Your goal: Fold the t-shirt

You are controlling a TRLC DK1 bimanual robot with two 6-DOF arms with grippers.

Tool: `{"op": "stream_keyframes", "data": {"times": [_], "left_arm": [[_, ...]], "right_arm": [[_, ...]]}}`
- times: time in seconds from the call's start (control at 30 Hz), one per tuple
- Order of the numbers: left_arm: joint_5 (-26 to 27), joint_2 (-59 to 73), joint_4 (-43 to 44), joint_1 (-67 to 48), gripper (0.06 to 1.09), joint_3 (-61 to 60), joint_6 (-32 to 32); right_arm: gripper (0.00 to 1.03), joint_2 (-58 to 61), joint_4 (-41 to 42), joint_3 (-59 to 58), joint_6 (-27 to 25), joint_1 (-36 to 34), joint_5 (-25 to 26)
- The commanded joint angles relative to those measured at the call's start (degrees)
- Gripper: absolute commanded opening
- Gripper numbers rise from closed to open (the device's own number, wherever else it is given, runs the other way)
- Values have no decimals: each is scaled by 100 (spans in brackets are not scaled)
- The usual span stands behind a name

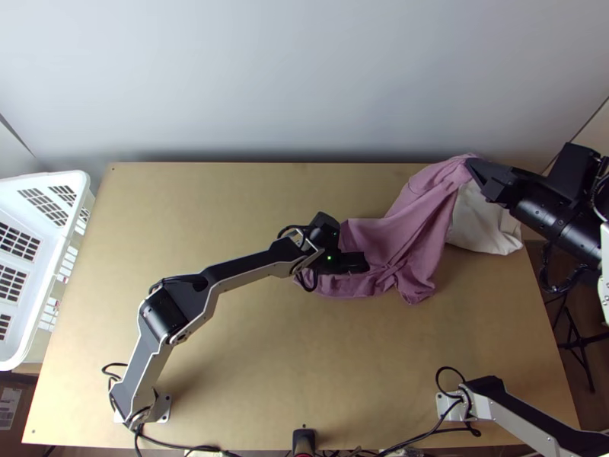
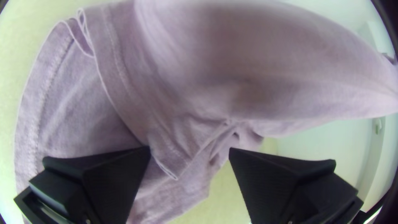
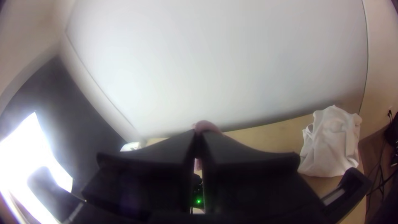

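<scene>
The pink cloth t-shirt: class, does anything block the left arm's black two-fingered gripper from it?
Nothing visible does: the left gripper is right at the t-shirt, its fingers apart. The crumpled white cloth lies off to the right.

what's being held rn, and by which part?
Pink t-shirt, pinched by its raised end in the right gripper; can't tell whether that's hem or sleeve. Left gripper is open, holding nothing.

bunched pink t-shirt (image 1: 415,221), partly raised

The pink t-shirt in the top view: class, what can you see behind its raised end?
A white cloth shows beyond the t-shirt, on the table; whatever the t-shirt covers in that view cannot be seen.
</scene>
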Motion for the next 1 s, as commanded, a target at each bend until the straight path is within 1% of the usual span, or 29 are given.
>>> {"op": "stream_keyframes", "data": {"times": [0.0,0.03,0.07,0.1,0.3,0.5,0.6,0.97], "left_arm": [[71,-82,-6,-246,69,-205,348],[36,-135,38,-281,53,-266,383],[27,-162,56,-307,27,-275,436],[-61,-170,56,-299,9,-284,436],[-290,-223,135,-184,9,-398,506],[-395,-381,29,27,9,-416,515],[-544,-381,29,79,9,-416,524],[-553,-654,-111,132,9,-442,497]], "right_arm": [[3,4,33,-38,-20,4,2],[3,4,51,-38,-20,4,2],[3,4,60,-38,-20,4,2],[3,4,68,-38,-37,4,2],[3,4,86,-46,-28,13,2],[3,4,147,-46,-28,21,2],[3,13,165,-55,-28,21,2],[3,22,209,-117,-37,21,2]]}}
